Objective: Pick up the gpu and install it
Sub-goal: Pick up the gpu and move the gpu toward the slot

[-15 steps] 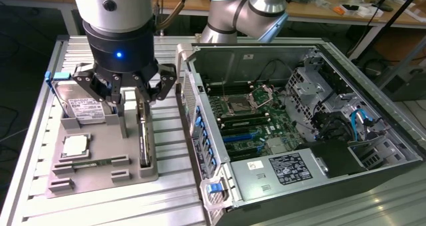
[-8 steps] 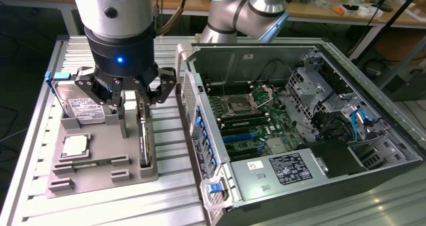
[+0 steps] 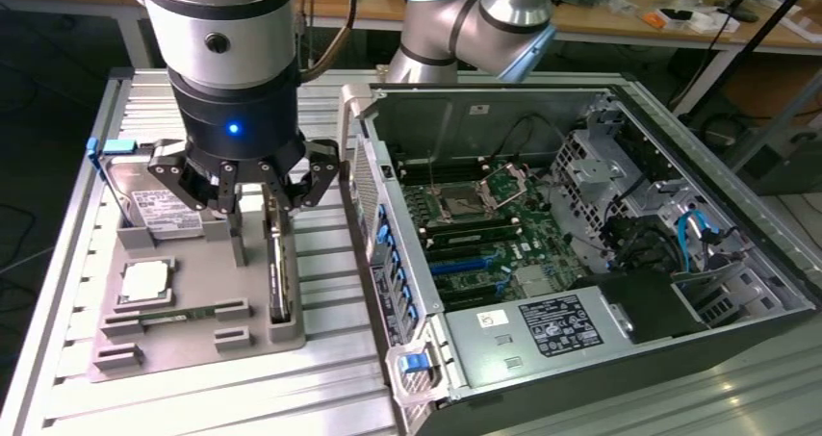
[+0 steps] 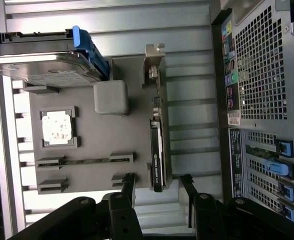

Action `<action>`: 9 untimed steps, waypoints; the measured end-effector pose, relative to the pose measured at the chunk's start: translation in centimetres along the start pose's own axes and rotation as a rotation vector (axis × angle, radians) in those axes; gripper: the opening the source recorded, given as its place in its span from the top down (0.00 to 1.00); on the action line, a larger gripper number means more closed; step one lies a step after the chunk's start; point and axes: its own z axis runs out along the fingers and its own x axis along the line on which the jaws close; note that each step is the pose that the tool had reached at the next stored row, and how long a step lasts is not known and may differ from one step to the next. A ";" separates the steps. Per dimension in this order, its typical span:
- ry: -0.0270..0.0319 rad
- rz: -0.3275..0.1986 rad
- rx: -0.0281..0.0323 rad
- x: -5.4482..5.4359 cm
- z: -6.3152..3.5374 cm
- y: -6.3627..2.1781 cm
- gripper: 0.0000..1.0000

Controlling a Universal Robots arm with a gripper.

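Note:
The gpu (image 3: 276,268) stands edge-on as a narrow dark strip in a slot at the exterior view's right side of the grey holder (image 3: 206,332). In the wrist view the gpu (image 4: 157,145) is a thin dark card with its silvery bracket (image 4: 154,62) at the far end. My gripper (image 3: 264,193) hangs just above the card. Seen from the wrist, the gripper (image 4: 158,181) is open. Its black fingers (image 4: 128,181) stand on either side of the card's near end, with a small gap on each side.
On the holder are a silver hard drive (image 3: 161,210) with blue tabs, a square processor (image 3: 145,282) and a slim memory stick (image 3: 173,313). The open computer case (image 3: 385,181) lies close on the exterior view's right, motherboard (image 3: 482,234) exposed. A slatted metal table (image 3: 192,397) carries everything.

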 end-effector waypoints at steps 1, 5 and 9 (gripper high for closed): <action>0.0000 0.000 0.0001 0.0 0.08 0.00 0.52; 0.0000 0.000 0.0003 0.0 0.41 -0.02 0.52; 0.0000 0.000 0.0004 0.0 0.71 -0.03 0.52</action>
